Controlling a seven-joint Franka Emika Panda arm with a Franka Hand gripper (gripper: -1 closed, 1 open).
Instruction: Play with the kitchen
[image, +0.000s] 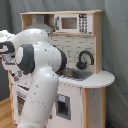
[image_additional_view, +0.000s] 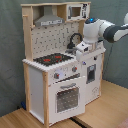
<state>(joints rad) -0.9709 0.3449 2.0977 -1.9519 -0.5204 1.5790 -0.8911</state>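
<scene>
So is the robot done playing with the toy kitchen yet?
Not yet, I think. The kitchen looks untouched: the oven door is closed and nothing sits on the stovetop. Right now the arm is reaching over the counter near the sink and faucet. All the real playing looks still to come.
</scene>
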